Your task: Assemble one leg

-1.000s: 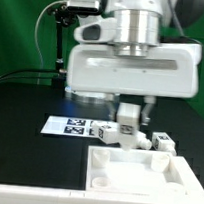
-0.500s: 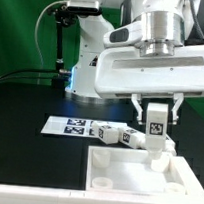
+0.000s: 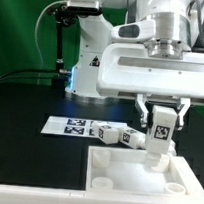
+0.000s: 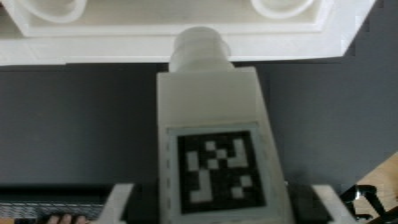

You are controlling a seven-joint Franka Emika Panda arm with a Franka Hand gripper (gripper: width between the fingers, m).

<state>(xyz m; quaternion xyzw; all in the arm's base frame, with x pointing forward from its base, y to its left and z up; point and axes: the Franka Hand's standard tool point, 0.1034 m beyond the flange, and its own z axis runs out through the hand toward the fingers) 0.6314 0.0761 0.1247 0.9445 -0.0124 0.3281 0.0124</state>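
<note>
**One camera off the table, one on the wrist**

The exterior view stands off the table, low and at middling range, facing the arm's front. In it the pincer (image 3: 159,133) hangs toward the exterior view's right, the panel (image 3: 123,180) lies below the pincer and nearest the lens, and the marker board (image 3: 73,126) lies to the pincer's side at the exterior view's left. The wrist view sits just behind the pincer and looks along its fingers (image 4: 121,205), very close. Both views share the leg (image 3: 160,145) between the fingers and the panel's socketed edge (image 4: 160,40) beyond it.
</note>
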